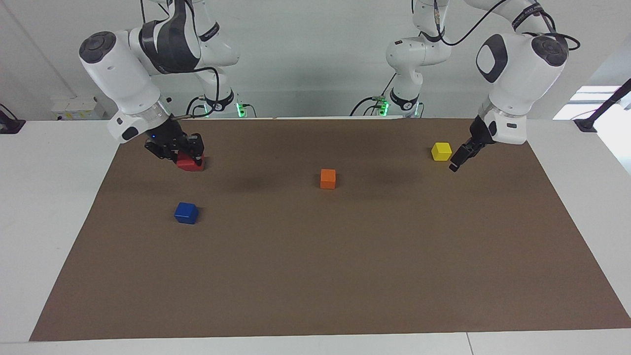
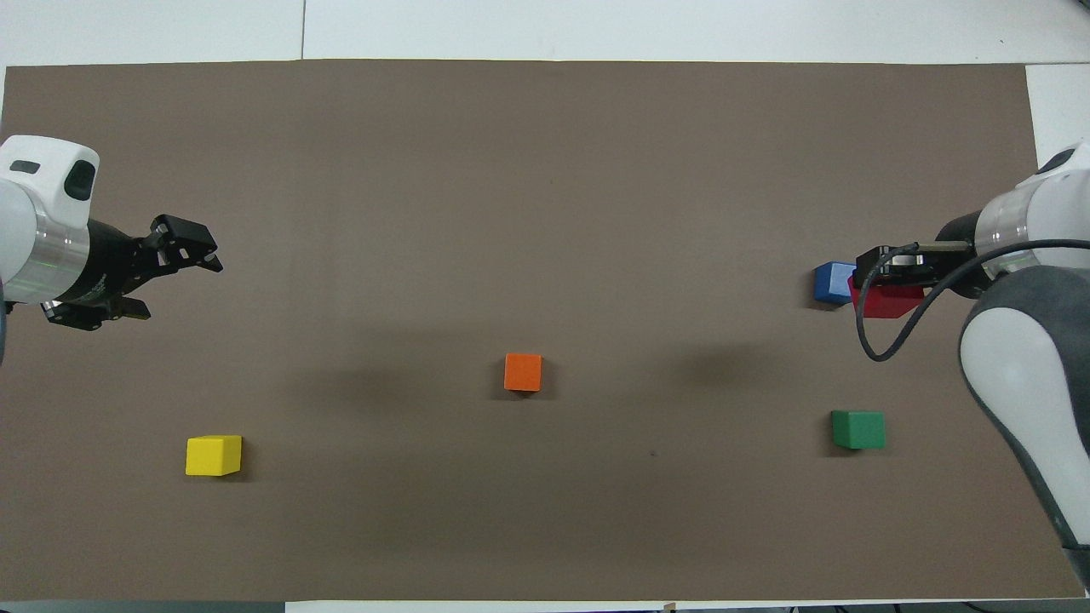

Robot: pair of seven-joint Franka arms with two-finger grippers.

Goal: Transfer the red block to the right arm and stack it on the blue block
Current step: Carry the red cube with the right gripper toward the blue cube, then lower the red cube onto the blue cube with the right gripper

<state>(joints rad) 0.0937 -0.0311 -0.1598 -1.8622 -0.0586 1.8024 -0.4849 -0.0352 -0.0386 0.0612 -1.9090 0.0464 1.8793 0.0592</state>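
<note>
My right gripper [image 1: 189, 157] is shut on the red block [image 1: 191, 163] and holds it in the air at the right arm's end of the table. In the overhead view the red block [image 2: 891, 302] shows right beside the blue block [image 2: 832, 283], under the right gripper [image 2: 879, 274]. The facing view shows the blue block [image 1: 186, 213] alone on the brown mat, with a clear gap to the red block. My left gripper [image 1: 455, 162] is open and empty, high up near the yellow cube [image 1: 441, 151]. It also shows in the overhead view [image 2: 170, 285].
An orange cube [image 1: 328, 178] sits mid-mat, also seen from overhead [image 2: 523, 372]. A green cube [image 2: 858, 429] lies nearer to the robots than the blue block; the red block hides it in the facing view. The yellow cube [image 2: 214, 455] lies toward the left arm's end.
</note>
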